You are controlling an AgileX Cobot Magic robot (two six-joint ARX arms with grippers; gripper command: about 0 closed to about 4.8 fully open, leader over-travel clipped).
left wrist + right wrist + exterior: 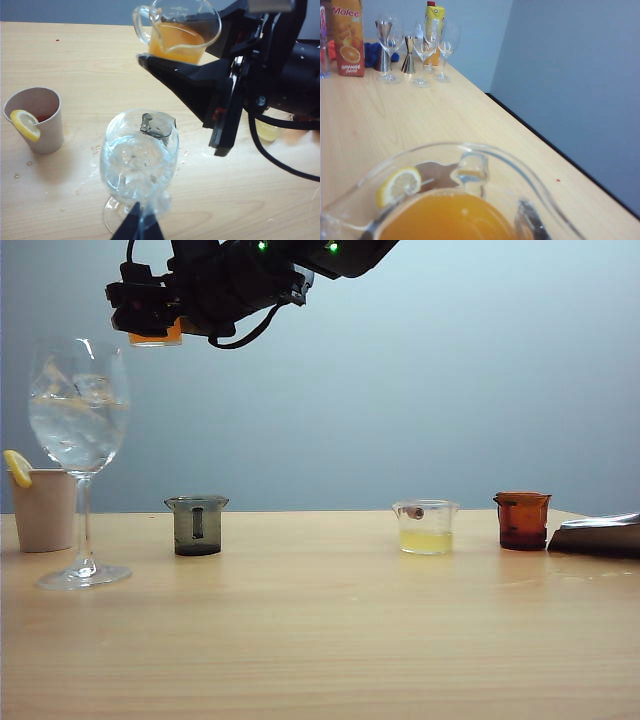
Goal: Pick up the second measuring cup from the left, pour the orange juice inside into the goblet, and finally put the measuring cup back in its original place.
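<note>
Pale, matte wooden tabletop (330, 640), faint grain, water droplets near the stemmed glass. Tall clear goblet (79, 405) of thin glass, round bowl full of ice cubes, slim stem, flat round foot, standing upright at the far left in the exterior view. Just behind it, a short beige paper cup (43, 510) with a lemon slice (17, 468) hooked on its rim.

High above the table, up and right of the goblet's bowl, a small colourless clear beaker-like measuring cup (177, 30) with flared rim, spout and loop handle, roughly level, holding opaque vivid orange juice (175, 44). Black right gripper (200, 75) pinching that cup, dark angular fingers pressed against its wall below the rim. Cup clear of the goblet, not touching.

Left gripper (137, 227) high above the table, only its black fingertips visible; spread or pressed together, cannot tell.

Along the table towards the right: smoky dark-grey glass cup (197, 525), clear cup with pale yellow liquid (426, 527), amber-brown glass cup (522, 520), all upright and well apart.
</note>
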